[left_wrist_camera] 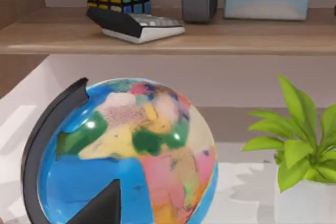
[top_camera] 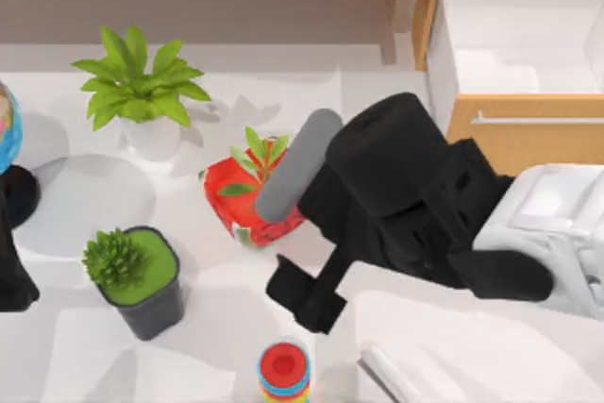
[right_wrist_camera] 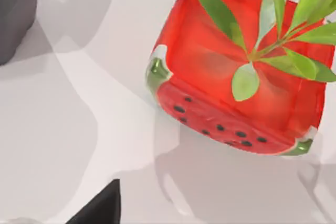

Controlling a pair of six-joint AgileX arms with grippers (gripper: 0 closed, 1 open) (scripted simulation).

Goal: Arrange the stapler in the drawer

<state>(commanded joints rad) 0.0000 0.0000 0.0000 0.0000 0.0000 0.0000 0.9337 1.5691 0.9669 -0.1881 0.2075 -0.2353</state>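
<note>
Right gripper point(top_camera: 304, 292) hovering nr the red watermelon pot.
Pale bar at near edge, prob. the stapler point(top_camera: 382, 373), is lying diagonally just right of it (grip state: can't tell); drawer point(top_camera: 528, 129) sitting open far right; left arm idling at left.

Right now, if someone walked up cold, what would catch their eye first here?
Probably the right arm, a big black mass across the middle of the table, reaching toward the red watermelon-patterned pot with its small plant. Next, the open drawer at the table's far right, white inside. At the left edge stands a bright, colourful globe, close to the parked left arm.
</note>
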